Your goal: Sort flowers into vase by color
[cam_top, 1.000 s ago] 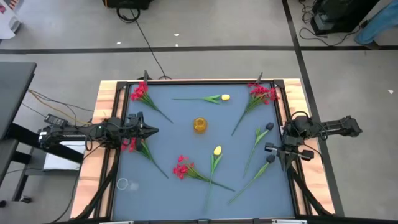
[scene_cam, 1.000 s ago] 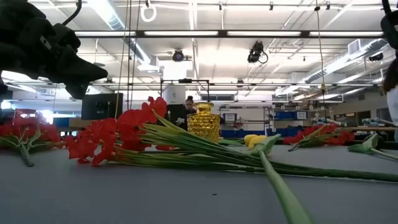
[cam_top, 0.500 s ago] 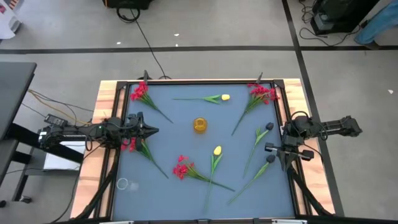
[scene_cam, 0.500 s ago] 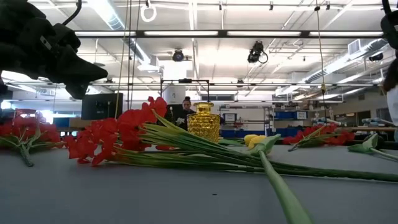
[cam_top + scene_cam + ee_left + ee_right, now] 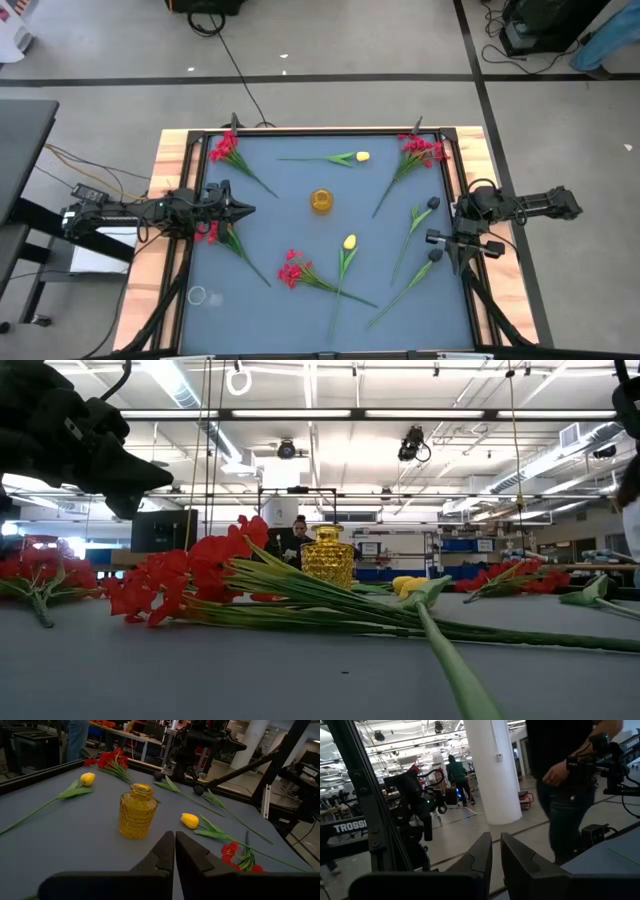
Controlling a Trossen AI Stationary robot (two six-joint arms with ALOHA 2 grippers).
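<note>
A yellow glass vase (image 5: 321,200) stands upright near the table's middle. Flowers lie flat on the blue-grey mat around it. Red clusters lie at the far left (image 5: 225,148), far right (image 5: 420,150), near middle (image 5: 292,270) and by the left edge (image 5: 210,232). One yellow tulip (image 5: 360,156) lies far, another (image 5: 349,242) near. Two dark buds (image 5: 432,203) lie at the right. My left gripper (image 5: 250,209) hovers shut at the left edge, pointing level at the vase (image 5: 137,811). My right gripper (image 5: 495,837) waits at the right edge, its fingers almost together, with nothing between them.
A black frame (image 5: 165,160) borders the mat. A small clear ring (image 5: 197,296) lies at the near left corner. In the right wrist view a person (image 5: 565,780) stands in the room beyond the table. Bare mat lies between the vase and my left gripper.
</note>
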